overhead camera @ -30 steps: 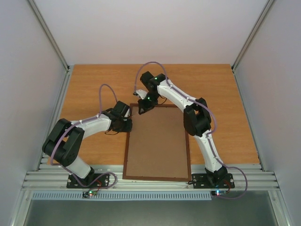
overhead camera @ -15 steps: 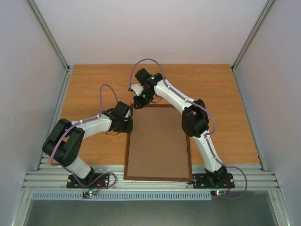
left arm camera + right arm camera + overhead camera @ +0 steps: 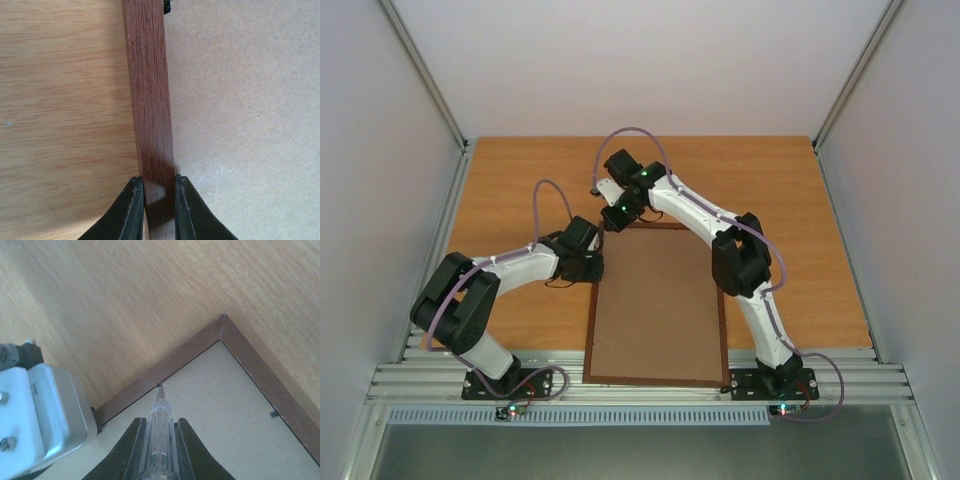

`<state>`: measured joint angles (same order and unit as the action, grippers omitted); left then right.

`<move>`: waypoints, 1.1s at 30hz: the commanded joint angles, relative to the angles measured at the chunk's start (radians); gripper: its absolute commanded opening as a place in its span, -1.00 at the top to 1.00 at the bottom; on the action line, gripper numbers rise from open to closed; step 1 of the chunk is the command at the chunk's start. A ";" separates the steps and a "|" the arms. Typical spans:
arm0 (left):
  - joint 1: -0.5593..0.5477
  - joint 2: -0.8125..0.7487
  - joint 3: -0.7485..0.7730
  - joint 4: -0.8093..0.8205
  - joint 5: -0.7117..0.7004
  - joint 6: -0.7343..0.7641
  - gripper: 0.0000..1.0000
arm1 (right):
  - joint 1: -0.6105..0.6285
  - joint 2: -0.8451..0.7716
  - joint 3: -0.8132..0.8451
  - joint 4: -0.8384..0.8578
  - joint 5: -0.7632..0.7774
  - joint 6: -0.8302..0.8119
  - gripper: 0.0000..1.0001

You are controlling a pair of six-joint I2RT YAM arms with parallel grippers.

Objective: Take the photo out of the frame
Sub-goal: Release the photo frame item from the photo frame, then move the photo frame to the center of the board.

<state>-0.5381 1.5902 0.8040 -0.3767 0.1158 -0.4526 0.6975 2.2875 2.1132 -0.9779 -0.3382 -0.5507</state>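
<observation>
1. Between the fingers of the left claw [image 3: 159, 197] sits the left rail of the thin reddish-brown wooden frame [image 3: 150, 90], clamped tight. It lies back-up on the wooden tabletop [image 3: 60, 100].
2. Just ahead of the right claw [image 3: 159, 432], which clenches a clear-handled screwdriver [image 3: 160, 412], the tip meets the rail's inner edge near a corner, at the edge of the brown hardboard back [image 3: 215, 405].

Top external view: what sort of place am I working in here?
Probably a lab robot cell, not a home: plain white walls close in a wooden table, and aluminium rails run along its near edge.
</observation>
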 commanded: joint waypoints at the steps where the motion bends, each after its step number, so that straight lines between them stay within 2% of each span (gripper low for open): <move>1: -0.062 0.017 -0.029 0.029 0.145 0.019 0.95 | 0.044 -0.179 -0.097 0.167 -0.125 0.024 0.98; 7: -0.062 -0.031 -0.041 0.017 0.108 0.002 0.86 | -0.015 -0.353 -0.303 0.208 -0.050 0.032 0.98; 16: -0.062 -0.133 -0.060 -0.031 0.040 -0.042 0.37 | -0.189 -0.685 -0.761 0.334 0.094 0.132 0.98; 23: -0.053 -0.366 -0.109 -0.099 -0.048 -0.122 0.02 | -0.397 -0.962 -1.086 0.460 0.125 0.268 0.98; 28: -0.047 -0.496 -0.151 -0.141 -0.085 -0.157 -0.24 | -0.507 -1.130 -1.243 0.525 0.145 0.344 0.97; 33: -0.043 -0.515 -0.186 -0.144 -0.088 -0.171 -0.39 | -0.544 -1.266 -1.357 0.553 0.203 0.392 0.98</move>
<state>-0.5884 1.0843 0.6533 -0.5011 0.0528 -0.5961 0.1730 1.1042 0.8181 -0.4873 -0.1898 -0.2287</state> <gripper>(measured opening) 0.665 0.150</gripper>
